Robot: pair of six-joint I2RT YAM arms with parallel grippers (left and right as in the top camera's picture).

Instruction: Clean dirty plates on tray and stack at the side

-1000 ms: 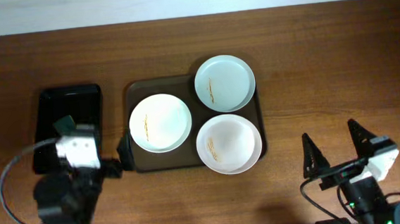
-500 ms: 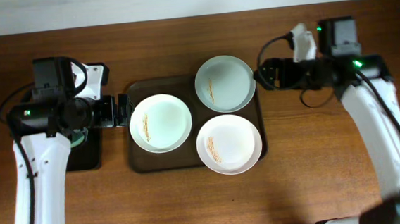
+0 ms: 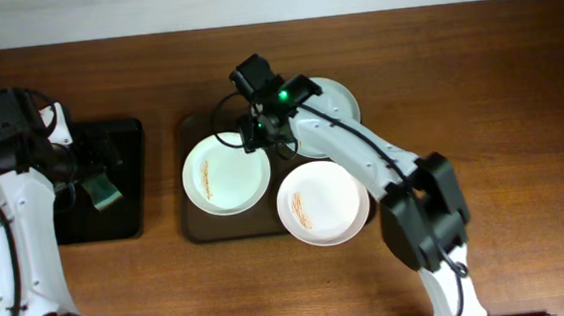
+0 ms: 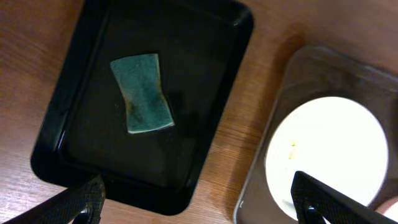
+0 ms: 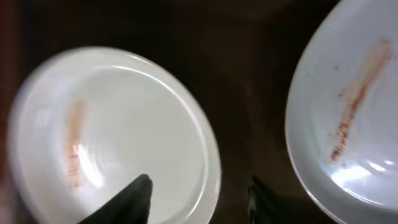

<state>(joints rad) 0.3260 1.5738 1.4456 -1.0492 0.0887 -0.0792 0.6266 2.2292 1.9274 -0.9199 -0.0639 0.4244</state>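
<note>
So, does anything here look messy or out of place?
The left plate and front plate carry yellowish-brown smears. The front plate also juts past the near rim of the brown tray. Nothing looks spilled or broken.

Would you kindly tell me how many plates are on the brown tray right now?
3. The left plate fills the left of the tray, the front-right plate at its near right, the back-right plate at its far right, partly under the right arm.
</note>
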